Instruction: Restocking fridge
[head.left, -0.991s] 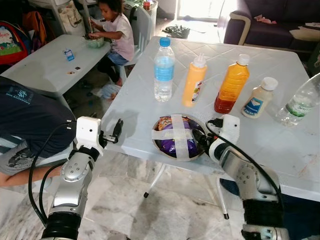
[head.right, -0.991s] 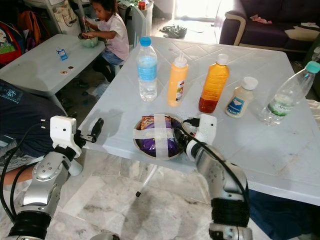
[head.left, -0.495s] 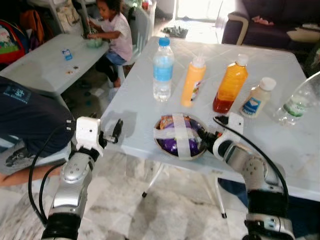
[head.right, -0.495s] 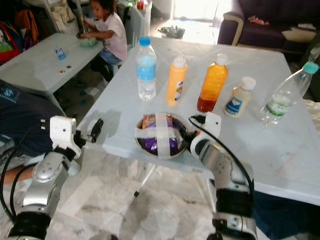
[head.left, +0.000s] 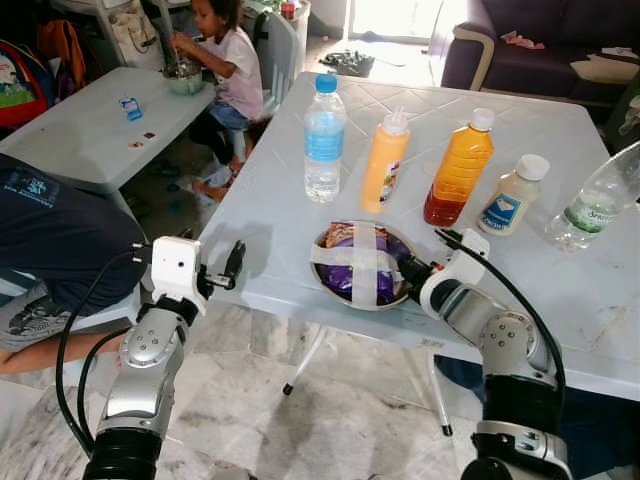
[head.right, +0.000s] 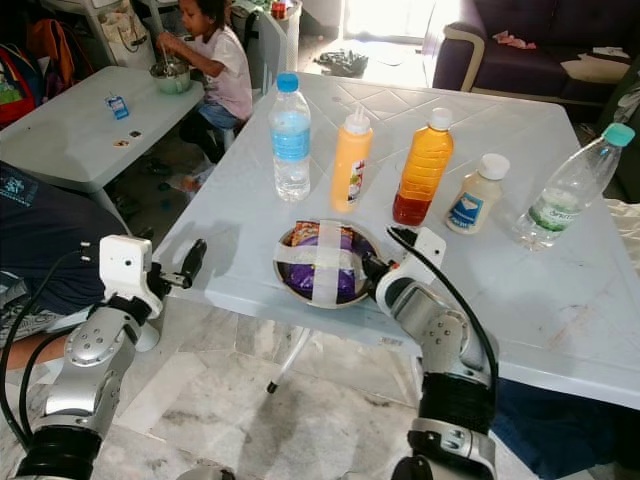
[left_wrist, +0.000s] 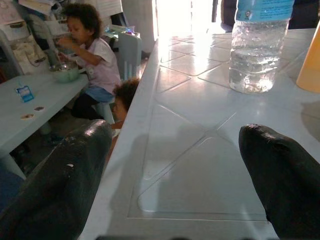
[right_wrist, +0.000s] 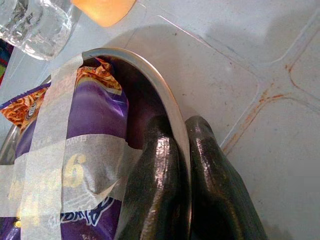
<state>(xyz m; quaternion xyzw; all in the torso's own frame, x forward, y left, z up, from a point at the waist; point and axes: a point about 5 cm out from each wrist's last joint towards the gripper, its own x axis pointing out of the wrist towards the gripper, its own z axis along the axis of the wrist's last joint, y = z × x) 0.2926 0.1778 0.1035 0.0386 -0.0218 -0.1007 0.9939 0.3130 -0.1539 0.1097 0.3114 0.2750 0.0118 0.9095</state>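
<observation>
Bowl (head.left: 362, 265) of purple snack packets, taped across with a white cross, sits near the front edge of the white bench (head.left: 560, 270), before a row of bottles (head.left: 325, 140). Right gripper (right_wrist: 182, 150) pinches the bowl's metal rim, one finger inside and one outside. Left gripper (left_wrist: 175, 185) hovers at the bench's left edge, fingers (left_wrist: 65, 175) spread apart.

1. Metal bowl (head.left: 362, 262), taped across a purple packet (head.left: 350, 272), now lies farther in on the tabletop (head.left: 300, 200), away from its near edge.
2. Right pincer (right_wrist: 182, 150) has travelled with it, one finger inside the rim, one outside.
3. Right forearm now angles further in over the tabletop.
</observation>
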